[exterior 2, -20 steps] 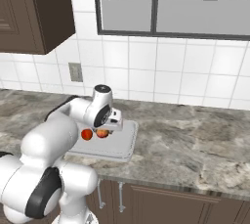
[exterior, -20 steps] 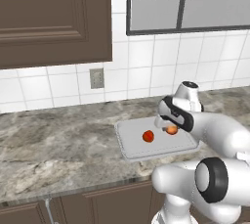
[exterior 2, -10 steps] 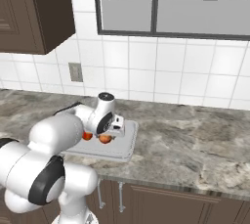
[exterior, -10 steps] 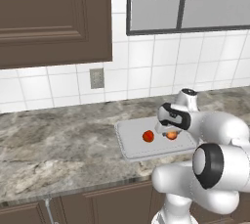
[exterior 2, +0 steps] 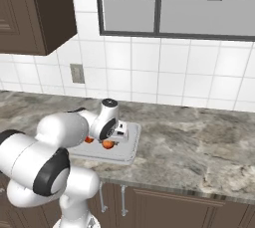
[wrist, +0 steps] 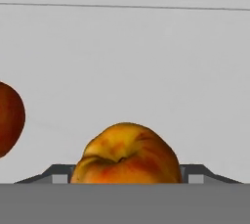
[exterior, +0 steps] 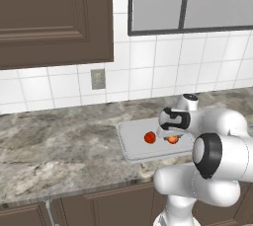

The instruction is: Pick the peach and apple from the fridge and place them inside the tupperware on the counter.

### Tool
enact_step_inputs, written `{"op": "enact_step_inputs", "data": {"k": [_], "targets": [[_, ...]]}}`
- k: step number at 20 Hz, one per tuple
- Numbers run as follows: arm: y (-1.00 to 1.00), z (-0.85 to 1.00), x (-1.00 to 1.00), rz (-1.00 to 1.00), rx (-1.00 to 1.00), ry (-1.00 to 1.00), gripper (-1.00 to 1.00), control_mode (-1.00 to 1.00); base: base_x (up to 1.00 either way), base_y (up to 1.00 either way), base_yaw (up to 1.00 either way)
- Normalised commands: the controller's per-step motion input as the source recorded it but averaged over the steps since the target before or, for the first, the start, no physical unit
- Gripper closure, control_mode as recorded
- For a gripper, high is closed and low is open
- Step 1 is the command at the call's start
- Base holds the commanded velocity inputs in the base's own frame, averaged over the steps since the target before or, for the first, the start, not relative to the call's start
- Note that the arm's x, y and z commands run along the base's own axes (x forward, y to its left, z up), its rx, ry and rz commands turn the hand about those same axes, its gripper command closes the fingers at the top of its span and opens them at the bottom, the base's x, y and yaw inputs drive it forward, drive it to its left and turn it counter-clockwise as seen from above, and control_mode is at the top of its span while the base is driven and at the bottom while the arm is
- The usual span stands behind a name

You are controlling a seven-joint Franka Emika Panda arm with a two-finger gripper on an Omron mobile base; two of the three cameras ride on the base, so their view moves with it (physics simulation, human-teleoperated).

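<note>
A kitchen: marbled counter (exterior: 59, 146), white wall tiles (exterior: 148, 72), dark cabinets (exterior: 54, 18)

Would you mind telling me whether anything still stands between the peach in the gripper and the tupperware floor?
Nothing visible does. The peach sits between the gripper fingers low over the tupperware floor, which is bare beneath it. The apple lies apart to one side, not underneath.

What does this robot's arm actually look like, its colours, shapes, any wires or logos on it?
The arm is made of smooth, rounded, glossy white segments, bulging like fat tubes. Dark, nearly black rings and round caps mark the joints, for instance the big disc at the elbow. The hand sits under a dark wrist band with a small pale block beside it. No loose cables or readable logos are visible.
</note>
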Motion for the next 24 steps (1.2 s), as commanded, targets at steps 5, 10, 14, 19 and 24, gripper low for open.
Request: {"op": "enact_step_inputs", "data": {"k": [5,10,14,19,24], "targets": [[-0.02,-0.14,0.0,0.0,0.0,0.0,-1.0,-1.0,0.0,0.0,0.0],[0.0,0.02,-0.01,-0.12,0.0,0.06,-1.0,-1.0,0.0,0.0,0.0],[0.0,0.23,-0.06,-0.14,0.02,0.1,-1.0,-1.0,0.0,0.0,0.0],[0.0,0.41,-0.21,-0.09,0.03,0.04,-1.0,-1.0,0.0,0.0,0.0],[0.0,0.54,-0.32,-0.03,0.0,0.0,-1.0,-1.0,0.0,0.0,0.0]]}}
